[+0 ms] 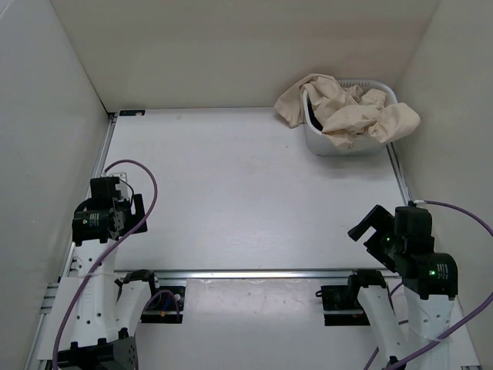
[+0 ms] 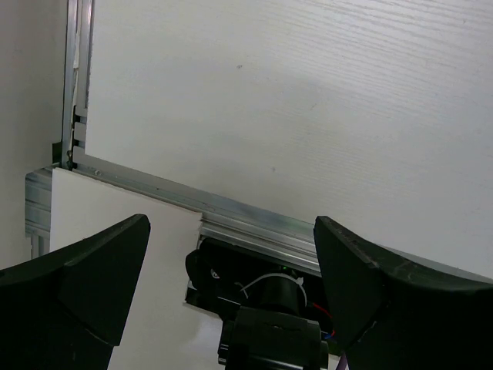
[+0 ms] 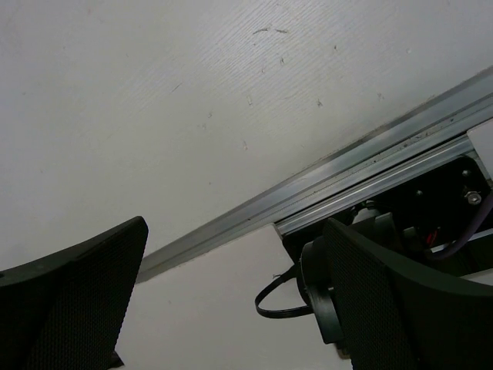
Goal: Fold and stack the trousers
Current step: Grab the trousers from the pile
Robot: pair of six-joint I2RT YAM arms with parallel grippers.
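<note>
This was most likely a robotics lab, a closed test cell rather than a home or a shop. A bare white table [image 1: 246,193] sat boxed in by plain white panels [image 1: 231,46] at 9, 12 and 3 o'clock, with no furniture or decoration around it. An aluminium rail [image 1: 262,273] ran along the 6 o'clock edge, and both wrist views showed the same slotted metal framing. The left arm [image 1: 100,220] stood at 8 o'clock and the right arm [image 1: 412,250] at 4 o'clock, trailing loose purple cables [image 1: 146,181]. The only household things were a pale basket [image 1: 339,149] at 1 o'clock and the beige trousers [image 1: 347,116] heaped in it.
</note>
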